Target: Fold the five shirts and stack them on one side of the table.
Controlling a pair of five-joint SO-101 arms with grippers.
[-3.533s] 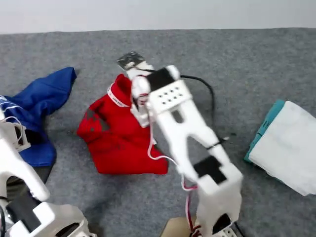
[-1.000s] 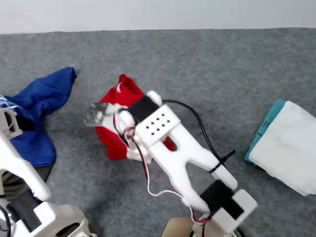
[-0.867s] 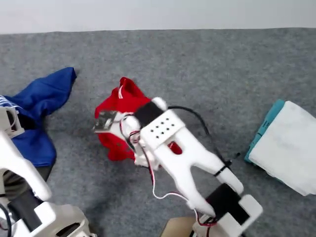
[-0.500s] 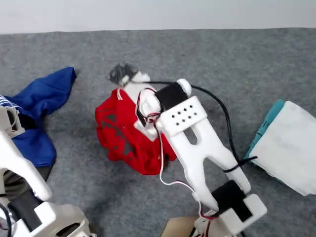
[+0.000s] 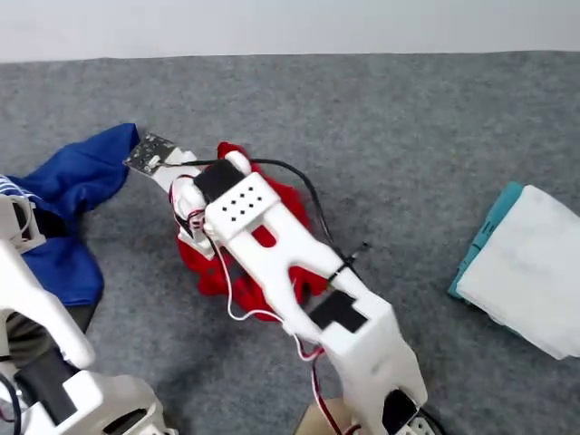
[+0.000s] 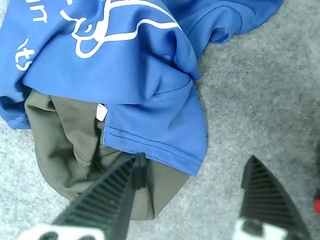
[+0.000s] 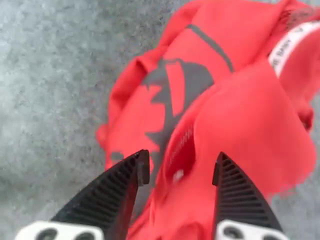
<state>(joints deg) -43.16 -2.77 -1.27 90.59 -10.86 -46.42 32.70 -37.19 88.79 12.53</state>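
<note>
The right end effector stands with its jaws parted to a middling gap, astride a raised fold of the red shirt. Red cloth lies between the two black ribbed fingers, but the jaws are not closed on it. The shirt lies crumpled, with a dark grey print facing up and a white neck label at its far edge.

From above, the right arm reaches in from the near edge, covering much of the red shirt, which sits left of the middle of the grey surface.

The left end effector hangs with its jaws spread wide and nothing between them. It is above the hem of the blue shirt, where that shirt overlaps an olive shirt. Both garments are rumpled, and the blue one carries a white line drawing.

In the high view the left arm rises at the near left corner, beside the blue shirt on the left side of the surface. At the right edge, well apart from the others, a folded white shirt rests on a folded teal shirt.
</note>
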